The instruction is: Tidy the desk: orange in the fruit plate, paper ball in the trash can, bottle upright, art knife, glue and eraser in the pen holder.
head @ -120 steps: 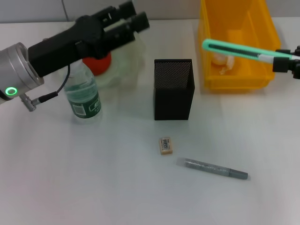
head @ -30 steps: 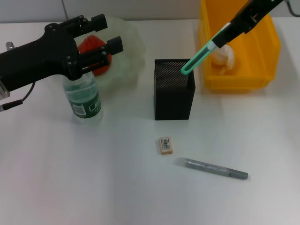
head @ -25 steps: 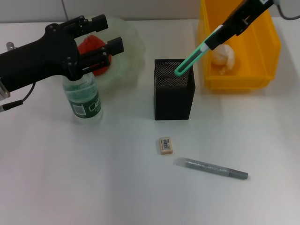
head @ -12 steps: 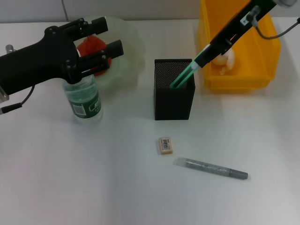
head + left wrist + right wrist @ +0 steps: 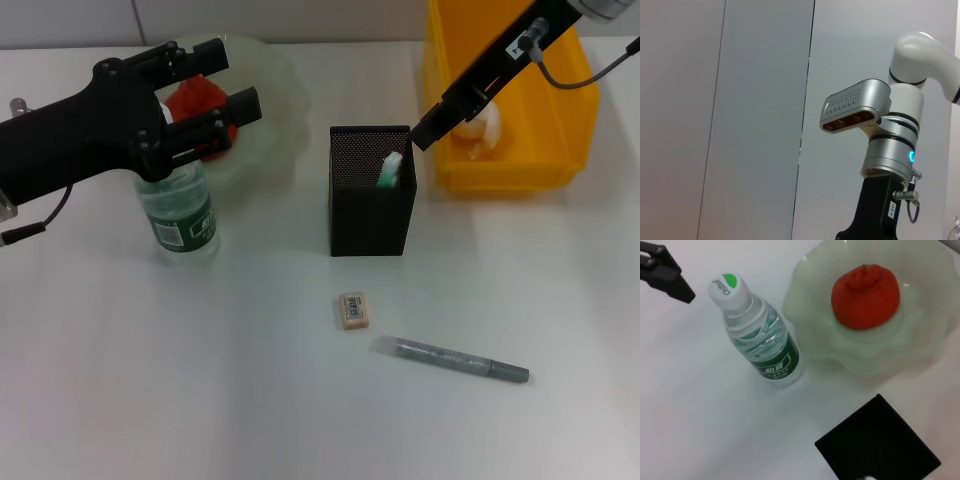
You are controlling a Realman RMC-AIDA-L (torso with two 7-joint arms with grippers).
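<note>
Desk (image 5: pixel 150 380): white surface carrying all items listed below.

Pen holder (image 5: pixel 371 190): black mesh box, upright at centre. Holds one green-and-white art knife (image 5: pixel 389 170), standing against the right-hand inner wall, only its top end visible above the mesh.

Right gripper (image 5: pixel 425 130): just above the holder's right rear corner, arm angled down from over the bin. It is no longer touching the knife; whether its fingers stand apart cannot be told from here. Judged to have just released the knife.

Left gripper (image 5: pixel 225 90): fingers apart, clamped on nothing, hovering over the bottle's cap and the plate's near edge.

Bottle (image 5: pixel 757 337): clear, green label, white cap, standing upright just beside the plate. Requirement met.

Fruit plate (image 5: pixel 920 355): pale green scalloped dish. Orange (image 5: pixel 865 289) rests inside. Requirement met.

Trash can (image 5: pixel 500 170): yellow bin behind the holder, right side. Paper ball (image 5: pixel 478 122) lies within, partly hidden by the right arm.

Eraser (image 5: pixel 354 309): flat on the desk in front of the holder. Outstanding.

Glue (image 5: pixel 460 362): grey stick-shaped item, presumably the glue, lying flat near the eraser. Outstanding.
</note>
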